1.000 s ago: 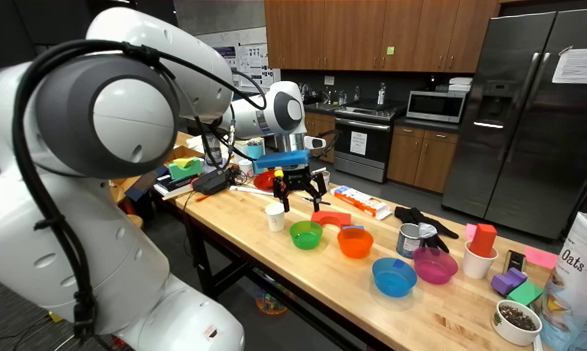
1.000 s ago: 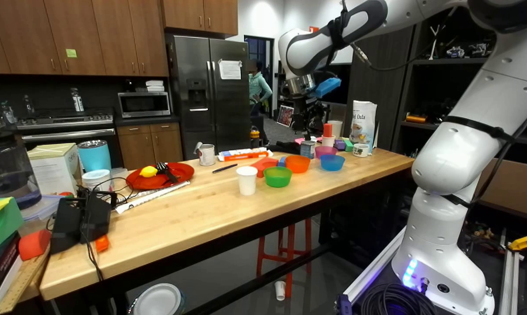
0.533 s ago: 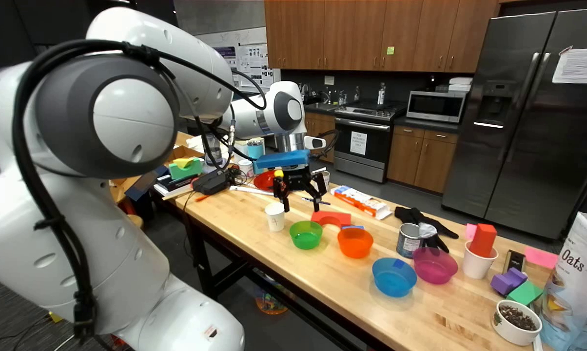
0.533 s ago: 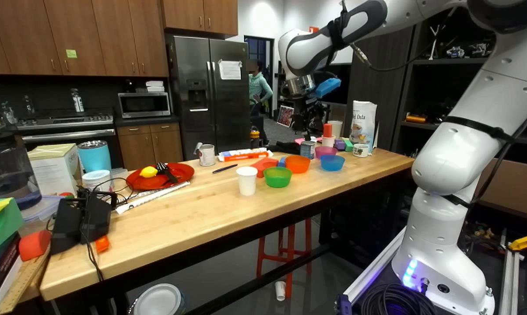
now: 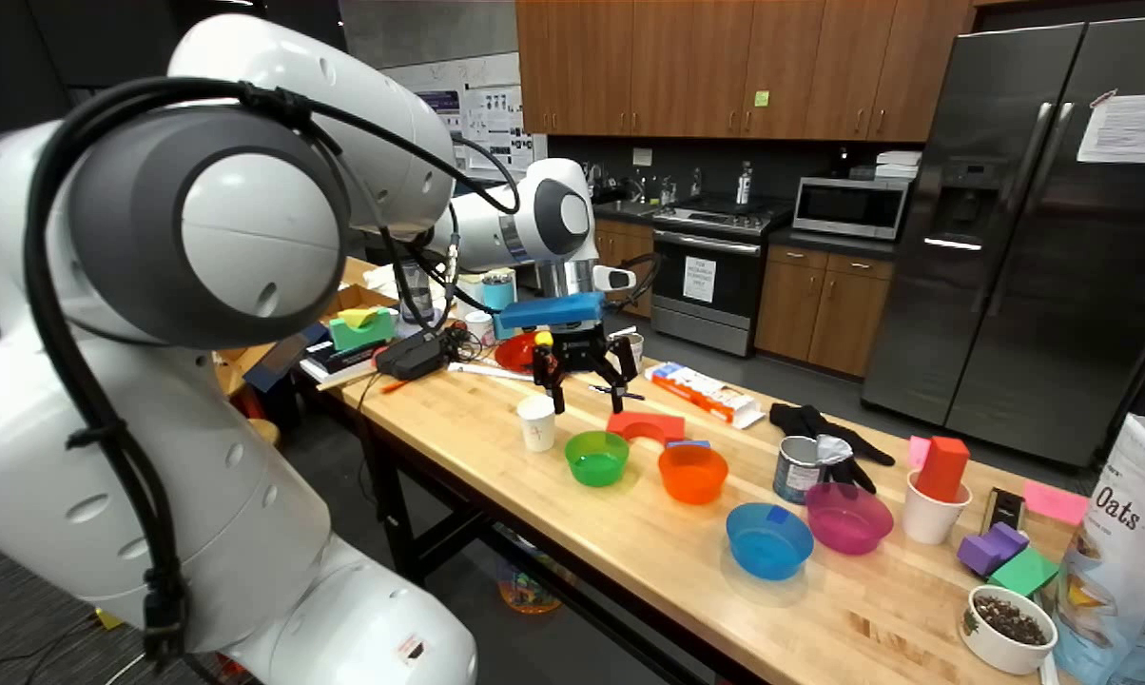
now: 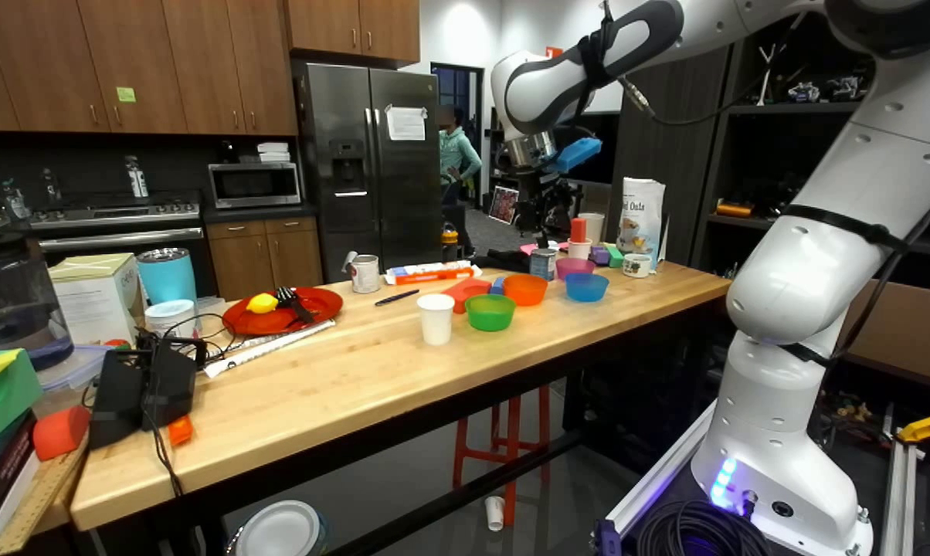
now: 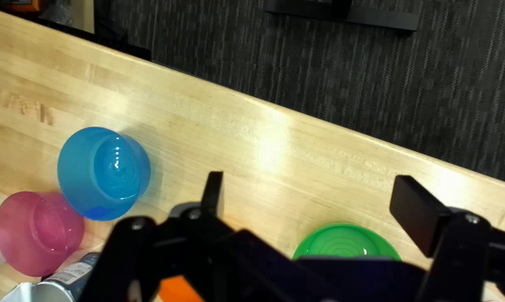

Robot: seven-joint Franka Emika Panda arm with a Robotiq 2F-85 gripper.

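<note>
My gripper (image 5: 589, 407) is open and holds nothing; its fingers stand wide apart in the wrist view (image 7: 308, 188). It hangs above the wooden table and touches nothing that I can see. In the wrist view the green bowl (image 7: 340, 241) lies below and between the fingers, partly hidden by the gripper body. The orange bowl (image 7: 179, 289) is mostly hidden there. The blue bowl (image 7: 103, 174), with a small dark blue piece at its rim, and the magenta bowl (image 7: 38, 233) are to the left. A white paper cup (image 5: 536, 423) and a red arch block (image 5: 647, 426) stand near the green bowl.
A tin can (image 5: 797, 468), a cup with a red block (image 5: 926, 514), an oats bag (image 5: 1119, 552) and a small white bowl (image 5: 1008, 628) stand at one table end. A red plate (image 6: 322, 303) with a lemon and black cables are toward the other end. An orange-white box (image 5: 706, 392) lies behind.
</note>
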